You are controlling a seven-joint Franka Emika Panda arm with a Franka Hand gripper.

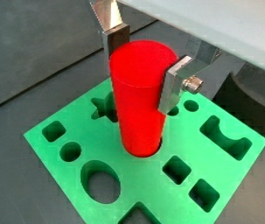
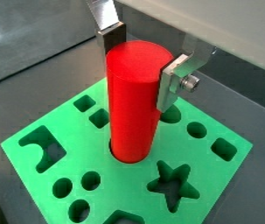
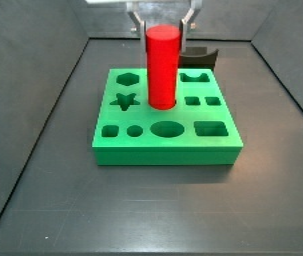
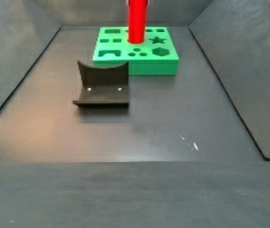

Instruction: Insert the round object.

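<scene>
The cylinder (image 1: 142, 98) stands upright at the middle of the green block (image 1: 65, 179), its lower end sunk a little into, or resting at the mouth of, the block's central hole; in both wrist views (image 2: 135, 101) its base sits inside the block's top face, not beside it. Most of its length shows above the block in both side views (image 3: 162, 66), so I judge the insertion begun but not finished.

The gripper (image 1: 144, 63) hangs straight above the block and holds the cylinder near its top, the two silver fingers (image 1: 177, 80) pressed on opposite sides of it. That high grip leaves the lower part free to slide into the hole, and the vertical hold keeps it square to the opening.

Around the hole lie the other cutouts: a star (image 2: 170, 182), an oval (image 3: 166, 129), squares and a curved notch (image 1: 228, 136), all empty. The fixture (image 4: 102, 85) stands on the floor close beside the block, out of the way.
</scene>
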